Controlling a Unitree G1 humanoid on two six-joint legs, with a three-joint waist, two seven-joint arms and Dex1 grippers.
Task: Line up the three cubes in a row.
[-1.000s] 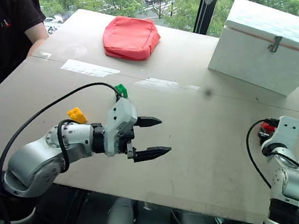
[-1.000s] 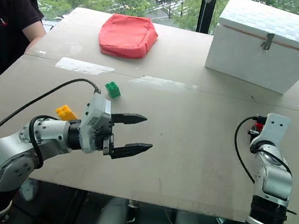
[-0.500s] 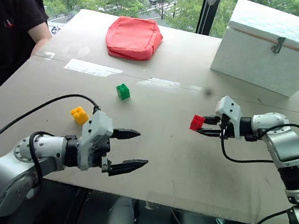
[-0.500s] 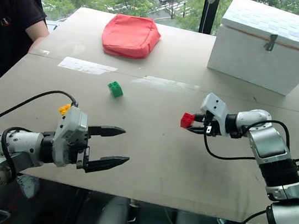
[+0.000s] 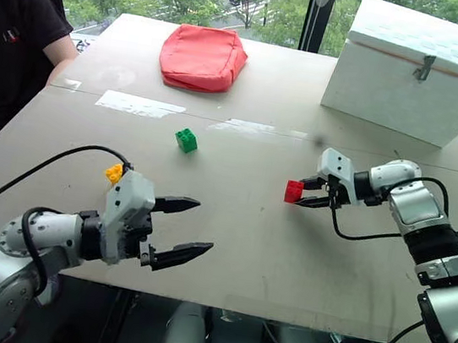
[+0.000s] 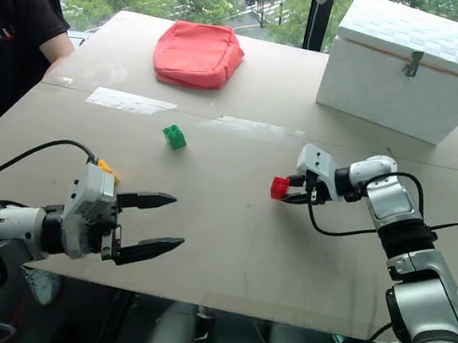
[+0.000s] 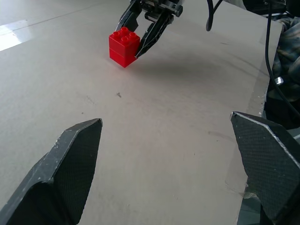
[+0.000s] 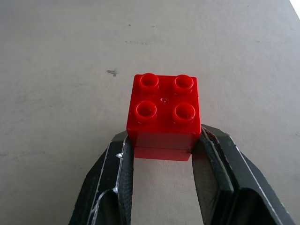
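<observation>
The yellow cube [image 5: 113, 173] is half hidden behind the body of the left gripper [image 5: 180, 229], so only its upper part is seen, near the table's left side; in the right eye view it shows as a sliver [image 6: 106, 168] beside the gripper housing. The person [image 5: 13, 39] at the far left is cut off by the frame edge, and the white box [image 5: 414, 70] at the far right corner is wholly in view. The red cube [image 5: 294, 191] is clamped between the two black fingers of the right gripper [image 5: 311, 192], studs up; whether its base touches the table [image 5: 235, 249] or is held just above it cannot be told, though the left wrist view shows it low over the board with a shadow close beneath. The left and right sides of the red cube are covered by the fingers [image 8: 117, 168] in the right wrist view. The left gripper is held with its jaws spread wide and nothing between them, over the near edge of the table. The green cube [image 5: 186, 140] lies alone in the open middle of the board, well apart from both grippers. A broad bare stretch of table is left between the green cube and the red cube, and between them and the near edge. The red pouch [image 5: 203, 55] rests near the far edge, well clear of the cubes.
</observation>
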